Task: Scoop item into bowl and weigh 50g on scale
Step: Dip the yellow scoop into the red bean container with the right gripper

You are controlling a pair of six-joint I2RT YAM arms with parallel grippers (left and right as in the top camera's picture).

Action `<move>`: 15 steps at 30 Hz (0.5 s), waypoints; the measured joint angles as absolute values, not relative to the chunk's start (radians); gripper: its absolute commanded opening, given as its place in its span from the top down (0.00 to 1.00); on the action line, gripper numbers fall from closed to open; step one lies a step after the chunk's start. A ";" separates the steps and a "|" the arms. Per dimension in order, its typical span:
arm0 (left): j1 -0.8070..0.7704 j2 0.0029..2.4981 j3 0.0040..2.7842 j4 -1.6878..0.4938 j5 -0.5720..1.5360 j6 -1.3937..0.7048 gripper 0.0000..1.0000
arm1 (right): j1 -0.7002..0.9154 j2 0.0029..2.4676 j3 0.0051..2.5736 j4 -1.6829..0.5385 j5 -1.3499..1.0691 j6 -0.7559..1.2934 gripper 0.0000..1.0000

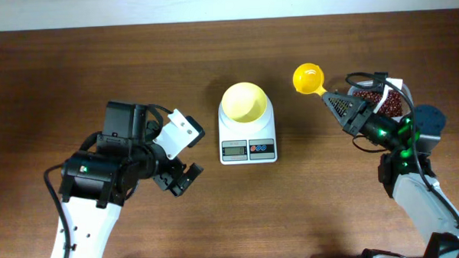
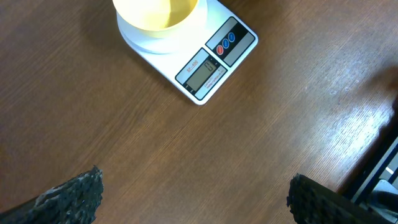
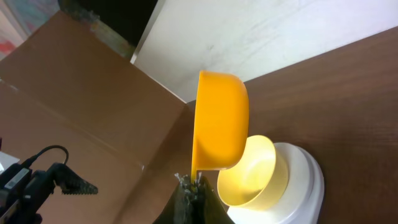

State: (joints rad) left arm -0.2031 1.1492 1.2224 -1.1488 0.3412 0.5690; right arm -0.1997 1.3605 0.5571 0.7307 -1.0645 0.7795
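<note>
The pale yellow bowl (image 1: 244, 101) sits on the white scale (image 1: 247, 142) at the table's middle; both also show in the left wrist view (image 2: 158, 14) (image 2: 214, 59) and the right wrist view (image 3: 255, 174) (image 3: 301, 186). The bowl looks empty. My right gripper (image 1: 332, 101) is shut on the handle of the bright yellow scoop (image 1: 308, 78), held in the air right of the bowl; the scoop (image 3: 219, 121) is held level. The red-brown beans (image 1: 383, 102) lie in a clear tub behind the right gripper. My left gripper (image 1: 182, 179) is open and empty, left of the scale.
The clear plastic tub (image 1: 397, 89) stands at the right, partly hidden by the right arm. Brown wooden table (image 1: 309, 203) surrounds the scale. A pale wall and cardboard show in the right wrist view.
</note>
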 measured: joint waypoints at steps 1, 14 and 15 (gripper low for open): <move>-0.203 1.149 1.222 -1.148 0.341 0.569 0.01 | -0.200 1.361 0.557 0.718 -1.073 0.777 0.96; -0.203 1.149 1.222 -1.149 0.342 0.569 0.01 | -0.210 1.362 0.559 0.503 -1.079 0.730 0.96; -0.203 1.149 1.222 -1.149 0.342 0.569 0.01 | -0.223 1.362 0.559 0.505 -1.080 0.714 0.96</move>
